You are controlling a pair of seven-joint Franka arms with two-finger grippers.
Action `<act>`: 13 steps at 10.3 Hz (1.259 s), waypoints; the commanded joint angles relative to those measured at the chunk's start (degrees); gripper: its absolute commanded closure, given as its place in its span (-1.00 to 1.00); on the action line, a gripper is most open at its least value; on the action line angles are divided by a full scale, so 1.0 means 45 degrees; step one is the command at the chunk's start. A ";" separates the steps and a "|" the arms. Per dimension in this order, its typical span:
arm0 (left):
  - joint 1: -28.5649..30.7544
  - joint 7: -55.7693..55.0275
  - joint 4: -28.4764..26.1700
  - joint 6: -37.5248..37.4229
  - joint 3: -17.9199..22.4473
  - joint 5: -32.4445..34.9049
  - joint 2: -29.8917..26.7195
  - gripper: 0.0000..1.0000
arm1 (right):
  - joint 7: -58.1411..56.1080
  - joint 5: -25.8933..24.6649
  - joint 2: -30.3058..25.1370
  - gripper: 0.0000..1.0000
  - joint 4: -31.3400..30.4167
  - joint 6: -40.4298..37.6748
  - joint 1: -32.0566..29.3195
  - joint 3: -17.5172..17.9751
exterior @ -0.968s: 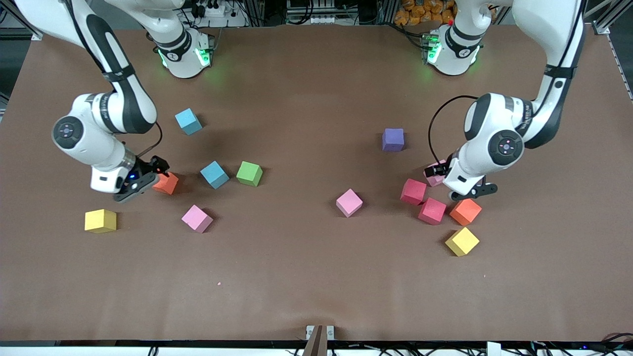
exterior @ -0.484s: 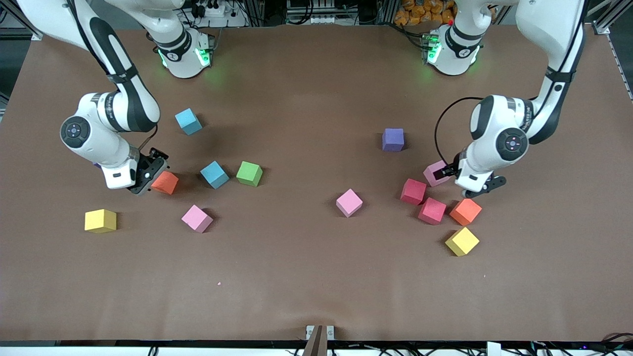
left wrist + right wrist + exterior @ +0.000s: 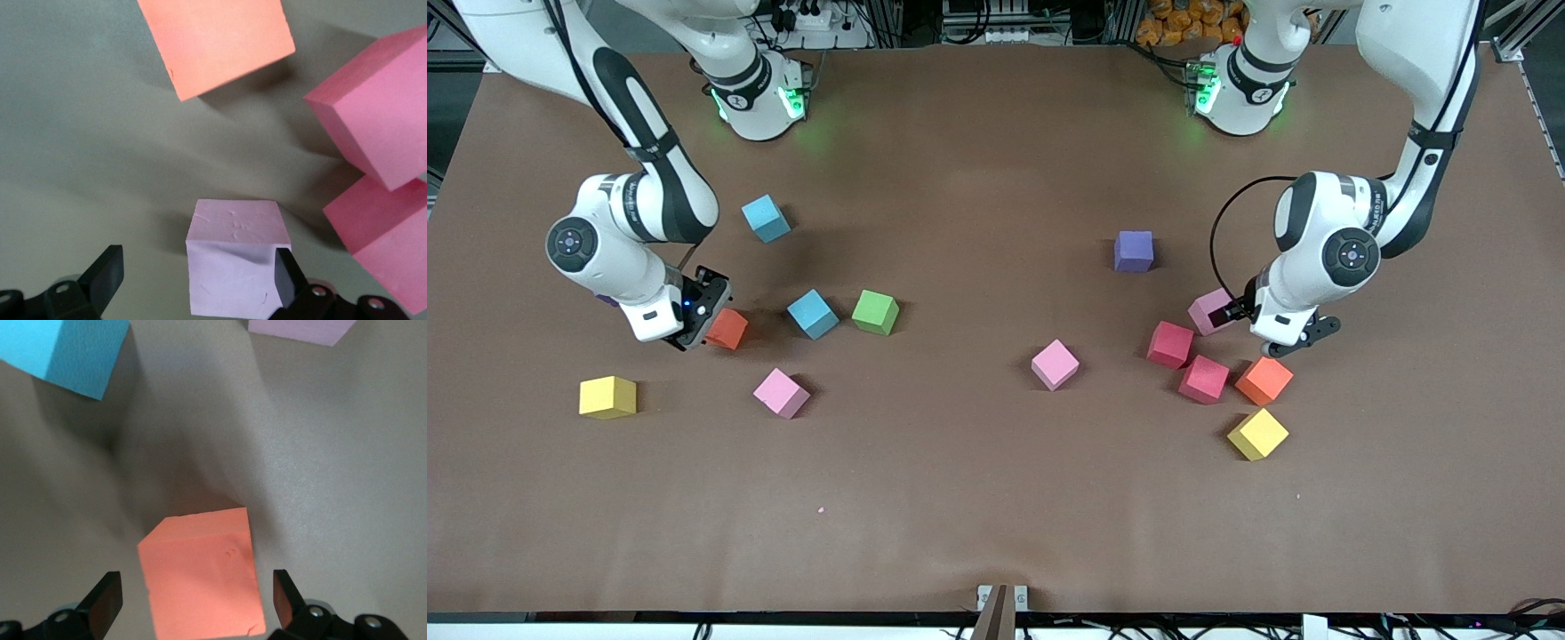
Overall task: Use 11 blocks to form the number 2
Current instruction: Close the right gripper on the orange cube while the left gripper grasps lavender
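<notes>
The blocks lie scattered and no number 2 is in view. My right gripper (image 3: pixel 706 317) is open, low around an orange block (image 3: pixel 727 329) at the right arm's end. In the right wrist view the orange block (image 3: pixel 200 580) sits between the open fingers (image 3: pixel 193 593). My left gripper (image 3: pixel 1267 325) is open beside a pink block (image 3: pixel 1208 311). In the left wrist view this pink block (image 3: pixel 237 263) lies between the fingers (image 3: pixel 197 273), against one of them. Two crimson blocks (image 3: pixel 1170 344) (image 3: pixel 1204 379), another orange block (image 3: pixel 1264 380) and a yellow block (image 3: pixel 1257 434) lie close by.
Two cyan blocks (image 3: pixel 765 218) (image 3: pixel 812 313), a green block (image 3: pixel 874 311), a pink block (image 3: pixel 781 392) and a yellow block (image 3: pixel 607 396) lie near the right gripper. A purple block (image 3: pixel 1134 251) and a pink block (image 3: pixel 1055 364) lie toward the middle.
My right gripper has closed in on the orange block and now stands around it. My left gripper has come down lower beside the pink block. No block has moved.
</notes>
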 commanded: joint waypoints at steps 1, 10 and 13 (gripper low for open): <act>0.0065 -0.0862 -0.0113 0.0542 -0.0107 0.0097 0.0110 -1.00 | -0.1226 -0.0052 0.0496 -1.00 -0.0042 0.1008 -0.0238 0.0034; -0.0385 -0.2428 0.0297 0.1074 -0.0127 0.0077 0.0972 -1.00 | -0.1836 -0.0052 0.0595 -0.11 -0.0022 0.1363 -0.0296 -0.0025; -0.0365 -0.2487 0.0297 0.0724 -0.0127 0.0077 0.0718 -1.00 | -0.1855 -0.0052 0.0498 0.00 -0.0022 0.1285 -0.0374 -0.0025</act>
